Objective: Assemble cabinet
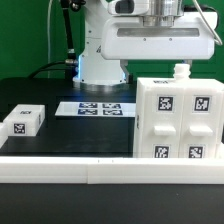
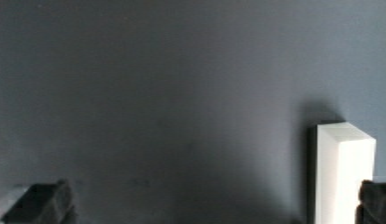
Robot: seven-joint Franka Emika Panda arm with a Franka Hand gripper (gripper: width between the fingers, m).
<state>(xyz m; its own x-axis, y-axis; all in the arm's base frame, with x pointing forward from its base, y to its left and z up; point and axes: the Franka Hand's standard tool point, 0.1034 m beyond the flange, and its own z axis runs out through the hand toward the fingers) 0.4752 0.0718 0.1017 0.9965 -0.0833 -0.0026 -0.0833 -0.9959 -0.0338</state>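
Observation:
The white cabinet body, carrying several marker tags, stands upright at the exterior view's right. My gripper hangs behind it. In the wrist view the gripper is open, its dark fingertips far apart and nothing held between them. A narrow white edge of a part shows close to one fingertip over the dark table. A small white tagged part lies at the exterior view's left.
The marker board lies flat in the middle, in front of the robot's base. A white rail runs along the table's front edge.

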